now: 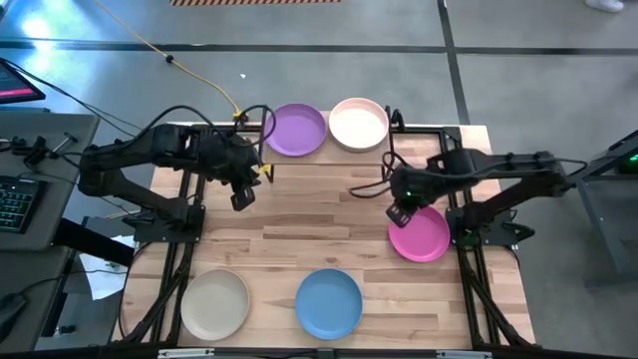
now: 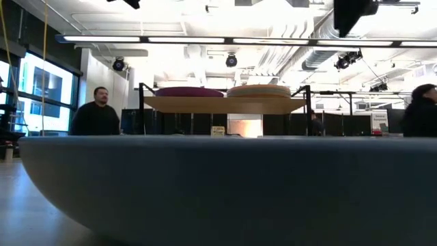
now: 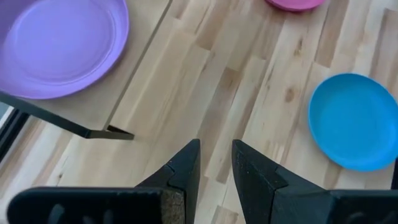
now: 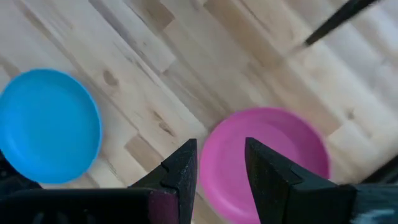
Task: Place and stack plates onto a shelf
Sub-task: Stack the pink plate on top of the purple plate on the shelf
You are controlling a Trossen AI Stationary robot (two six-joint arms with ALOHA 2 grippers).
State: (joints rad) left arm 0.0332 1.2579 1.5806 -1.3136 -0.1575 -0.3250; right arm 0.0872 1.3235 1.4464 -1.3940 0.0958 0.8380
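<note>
Both pairs of jaws stand slightly parted, pinching nothing. At the bottom of the high view lie the beige plate (image 1: 214, 304) at lower left and the blue plate (image 1: 329, 302) at lower centre, both on the wooden table (image 1: 299, 234). Higher, at centre right, the right gripper (image 1: 400, 213) hangs over the edge of the magenta plate (image 1: 420, 236). The left gripper (image 1: 241, 196) hovers over bare wood at centre left, just below the shelf (image 1: 299, 160). On the shelf, at the top, sit the purple plate (image 1: 296, 130) and the pale pink plate (image 1: 358, 124), side by side.
</note>
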